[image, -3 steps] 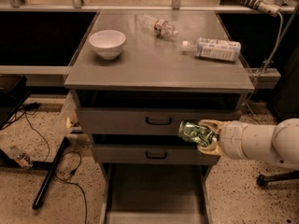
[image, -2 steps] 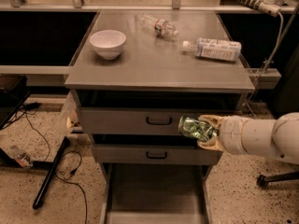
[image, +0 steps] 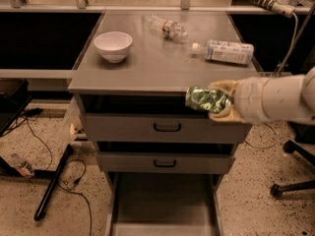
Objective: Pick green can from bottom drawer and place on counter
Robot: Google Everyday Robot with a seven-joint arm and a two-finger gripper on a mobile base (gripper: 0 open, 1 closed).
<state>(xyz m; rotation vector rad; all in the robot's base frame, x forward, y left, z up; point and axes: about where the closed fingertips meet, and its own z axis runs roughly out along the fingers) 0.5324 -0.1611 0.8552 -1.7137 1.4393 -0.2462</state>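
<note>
My gripper comes in from the right on a white arm and is shut on the green can, a shiny mottled green can held on its side. The can hangs in the air at the counter's front edge, in front of the top of the upper drawer front. The counter is the flat grey top of the cabinet. The bottom drawer is pulled out at the bottom of the view, its grey floor bare.
On the counter stand a white bowl at the left, a clear plastic bottle lying at the back and a labelled bottle lying at the right. Two grey drawer fronts with black handles face me. Cables and a black stand leg lie on the floor at left.
My gripper has lifted the green can from the level of the upper drawer front to the height of the counter's front edge.
</note>
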